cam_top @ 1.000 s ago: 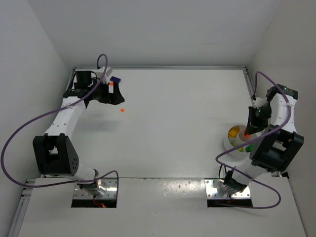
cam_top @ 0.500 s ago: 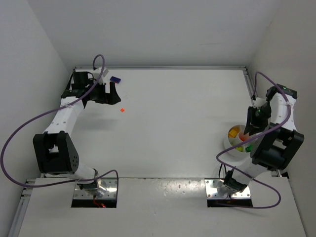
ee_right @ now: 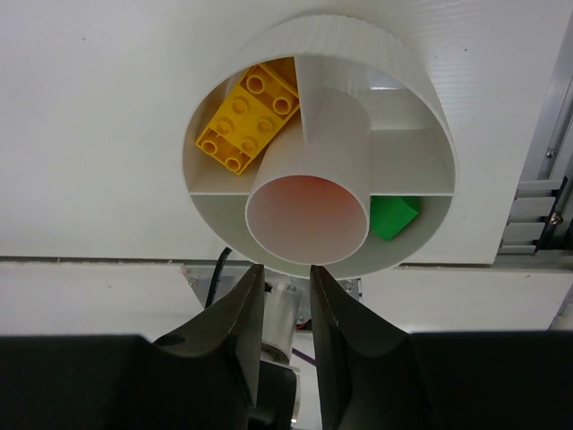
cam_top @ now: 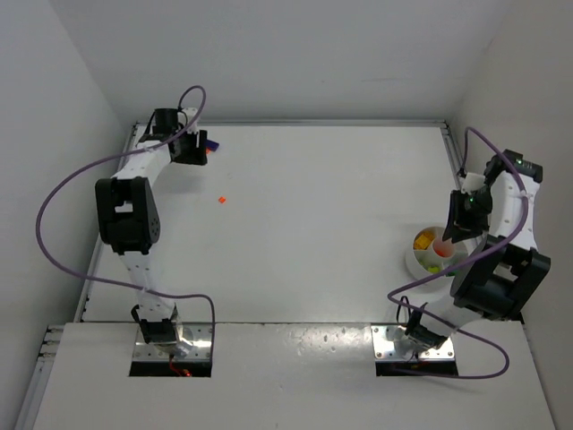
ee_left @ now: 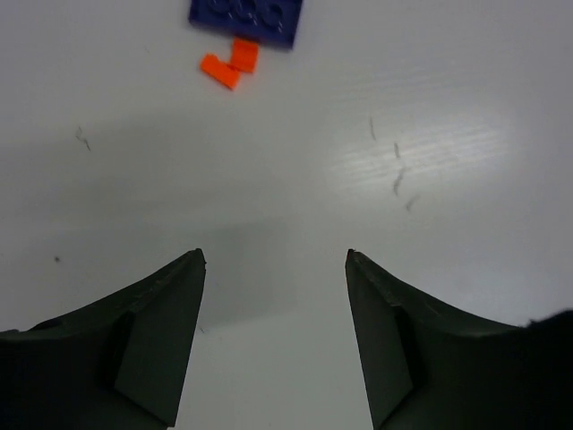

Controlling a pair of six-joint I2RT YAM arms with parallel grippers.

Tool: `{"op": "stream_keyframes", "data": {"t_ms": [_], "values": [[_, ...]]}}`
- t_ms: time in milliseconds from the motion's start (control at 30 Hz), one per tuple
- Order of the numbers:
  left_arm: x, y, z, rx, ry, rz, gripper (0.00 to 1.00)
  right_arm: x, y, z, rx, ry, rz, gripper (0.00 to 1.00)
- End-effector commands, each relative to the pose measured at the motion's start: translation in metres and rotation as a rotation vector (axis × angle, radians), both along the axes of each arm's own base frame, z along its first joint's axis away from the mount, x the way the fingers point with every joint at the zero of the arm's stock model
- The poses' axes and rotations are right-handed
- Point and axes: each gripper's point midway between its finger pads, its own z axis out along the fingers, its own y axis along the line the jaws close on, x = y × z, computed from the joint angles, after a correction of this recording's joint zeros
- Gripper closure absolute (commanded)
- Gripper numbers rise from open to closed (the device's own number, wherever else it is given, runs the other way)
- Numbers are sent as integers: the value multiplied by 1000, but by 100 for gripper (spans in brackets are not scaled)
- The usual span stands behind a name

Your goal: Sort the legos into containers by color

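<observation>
The white round dish (ee_right: 421, 98) holds a yellow brick (ee_right: 249, 116) in one section and a green brick (ee_right: 392, 217) in another; its central tube (ee_right: 307, 215) glows orange inside. My right gripper (ee_right: 287, 267) hangs just above the dish's near rim (cam_top: 414, 260), jaws a narrow gap apart and empty. My left gripper (ee_left: 275, 260) is open and empty over the table at the far left back (cam_top: 192, 149). Ahead of it lie a blue brick (ee_left: 246, 18) and two small orange bricks (ee_left: 231, 64) touching it. One more orange brick (cam_top: 221, 200) lies alone on the table.
The back wall and the left wall stand close to my left gripper. A metal rail (ee_right: 537, 206) runs along the table's right edge beside the dish. The right arm's purple cable (cam_top: 421, 282) loops near the dish.
My left arm has swung back and toward the far left corner, bringing the gripper up to the blue brick. My right gripper stays over the dish; the red-orange piece seen at it earlier now shows as a glow inside the central tube.
</observation>
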Motion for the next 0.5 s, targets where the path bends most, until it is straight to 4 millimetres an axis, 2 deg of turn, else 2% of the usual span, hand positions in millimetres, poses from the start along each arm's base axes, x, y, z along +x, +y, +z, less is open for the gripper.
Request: {"op": "stream_keyframes", "data": {"t_ms": [0, 33, 100, 367, 467], "values": [[39, 8, 12, 106, -58, 7, 31, 8, 1, 15, -12, -65, 15, 72], [41, 12, -14, 121, 2, 20, 38, 8, 1, 17, -17, -73, 15, 72], [53, 12, -26, 147, 15, 21, 45, 8, 1, 17, -17, -73, 15, 72], [75, 10, -57, 206, 39, 46, 47, 13, 2, 20, -5, -90, 17, 72], [81, 10, -67, 206, 56, 44, 44, 13, 2, 20, -5, -90, 17, 72]]}}
